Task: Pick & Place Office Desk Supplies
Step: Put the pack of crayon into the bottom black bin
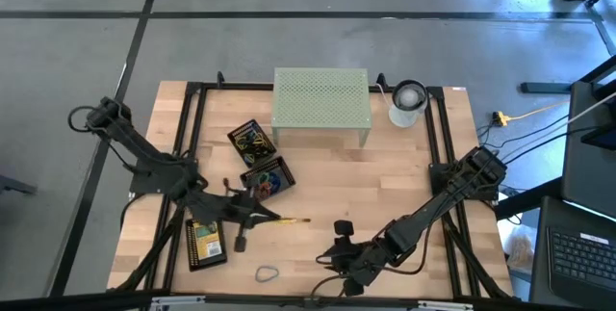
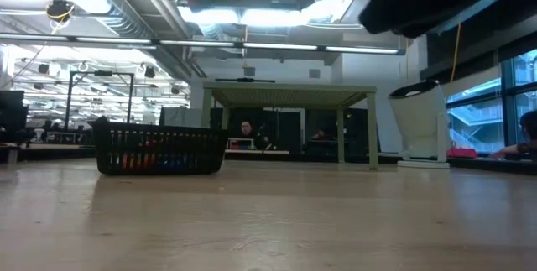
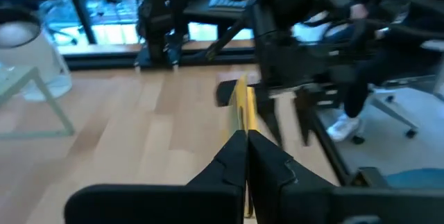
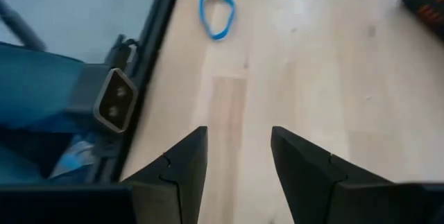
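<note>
Right hand, fingers spread, over bare wood beside table edge.

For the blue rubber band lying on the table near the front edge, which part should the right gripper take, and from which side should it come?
Take one long side of the blue rubber band, coming straight down from above. It lies flat on the wooden table as an open loop, so one finger can go inside the loop and the other outside. The right gripper is open, with nothing between its fingers.

Bare wood lies open between the two mesh trays and the white-grey cylinder, in front of the green riser. Near edge: a blue rubber-band loop dots the gap between arms.
</note>
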Controlling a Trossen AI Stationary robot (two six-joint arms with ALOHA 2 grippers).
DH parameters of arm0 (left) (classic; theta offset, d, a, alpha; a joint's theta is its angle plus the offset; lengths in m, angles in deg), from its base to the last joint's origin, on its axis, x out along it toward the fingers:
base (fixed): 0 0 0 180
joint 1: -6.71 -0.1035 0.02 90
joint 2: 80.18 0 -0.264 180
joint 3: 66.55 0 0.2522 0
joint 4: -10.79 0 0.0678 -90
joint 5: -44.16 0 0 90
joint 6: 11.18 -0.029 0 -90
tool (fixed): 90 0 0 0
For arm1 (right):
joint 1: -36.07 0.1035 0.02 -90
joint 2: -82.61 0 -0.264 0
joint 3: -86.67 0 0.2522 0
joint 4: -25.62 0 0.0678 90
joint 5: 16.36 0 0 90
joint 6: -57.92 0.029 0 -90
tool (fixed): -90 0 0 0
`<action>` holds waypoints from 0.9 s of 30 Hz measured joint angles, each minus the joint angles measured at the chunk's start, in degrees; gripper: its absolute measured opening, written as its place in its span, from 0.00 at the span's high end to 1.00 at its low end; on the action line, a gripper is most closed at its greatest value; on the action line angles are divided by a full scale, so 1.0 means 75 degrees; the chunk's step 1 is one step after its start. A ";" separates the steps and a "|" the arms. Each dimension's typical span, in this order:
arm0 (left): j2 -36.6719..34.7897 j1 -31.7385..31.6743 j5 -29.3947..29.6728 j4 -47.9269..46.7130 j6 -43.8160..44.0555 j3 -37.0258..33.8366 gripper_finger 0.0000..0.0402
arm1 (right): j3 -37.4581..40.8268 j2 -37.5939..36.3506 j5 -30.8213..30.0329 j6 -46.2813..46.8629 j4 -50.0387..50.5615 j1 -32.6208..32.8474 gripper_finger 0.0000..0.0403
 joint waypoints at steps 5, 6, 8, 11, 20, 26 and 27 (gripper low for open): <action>-0.0565 0.0461 -0.0004 -0.0610 0.0283 0.0000 1.00 | -0.0003 0.0000 -0.0609 -0.0395 -0.0004 -0.0016 0.59; -0.0696 0.0562 -0.0006 -0.0759 0.0422 0.0000 1.00 | -0.0003 0.0000 -0.0708 -0.0441 -0.0006 -0.0020 0.59; -0.0976 0.0749 -0.0109 -0.1182 0.0748 0.0006 1.00 | -0.0003 0.0000 -0.0857 -0.0517 -0.0012 -0.0041 0.59; -0.1426 0.1012 -0.0477 -0.1948 0.1694 0.0006 1.00 | -0.0003 0.0000 -0.0892 -0.0594 -0.0069 -0.0095 0.59; -0.2565 0.1869 -0.1414 -0.4386 0.5417 0.0006 1.00 | -0.0009 0.0000 -0.0874 -0.0604 -0.0090 -0.0299 0.59; -0.2718 0.2560 -0.2323 -0.6087 0.7365 0.0006 1.00 | -0.0009 0.0000 -0.0873 -0.0607 -0.0093 -0.0364 0.59; -0.2688 0.2681 -0.2403 -0.6283 0.7605 0.0006 1.00 | -0.0009 0.0000 -0.0871 -0.0607 -0.0093 -0.0364 0.59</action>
